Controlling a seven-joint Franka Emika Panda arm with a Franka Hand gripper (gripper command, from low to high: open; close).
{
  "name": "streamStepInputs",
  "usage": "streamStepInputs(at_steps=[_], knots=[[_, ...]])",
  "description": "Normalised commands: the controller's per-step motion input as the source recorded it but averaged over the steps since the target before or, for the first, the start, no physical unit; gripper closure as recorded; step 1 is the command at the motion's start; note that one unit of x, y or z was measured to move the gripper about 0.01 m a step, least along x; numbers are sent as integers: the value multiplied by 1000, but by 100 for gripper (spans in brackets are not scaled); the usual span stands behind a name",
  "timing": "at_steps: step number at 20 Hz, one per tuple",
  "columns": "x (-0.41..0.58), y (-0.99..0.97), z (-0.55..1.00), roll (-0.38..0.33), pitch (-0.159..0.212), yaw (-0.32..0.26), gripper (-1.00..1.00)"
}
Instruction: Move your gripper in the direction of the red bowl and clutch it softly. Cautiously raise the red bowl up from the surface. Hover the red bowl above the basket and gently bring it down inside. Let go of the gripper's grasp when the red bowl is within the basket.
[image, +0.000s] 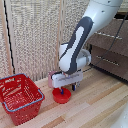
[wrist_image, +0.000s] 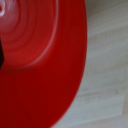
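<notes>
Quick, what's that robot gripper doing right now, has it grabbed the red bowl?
Gripper: down at the red bowl on the wooden surface; it is open, not closed on the bowl.

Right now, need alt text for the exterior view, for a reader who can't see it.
A white robot arm reaches down with its tool at a red bowl on a light wooden floor. A red mesh basket sits apart, to the exterior view's left. The tool is open and doesn't grip the bowl.
</notes>
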Motion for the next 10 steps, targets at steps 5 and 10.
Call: streamStepInputs(at_steps=[5,10], knots=[[0,0,-169,0,0,26,100],[0,0,-289,0,0,15,100]])
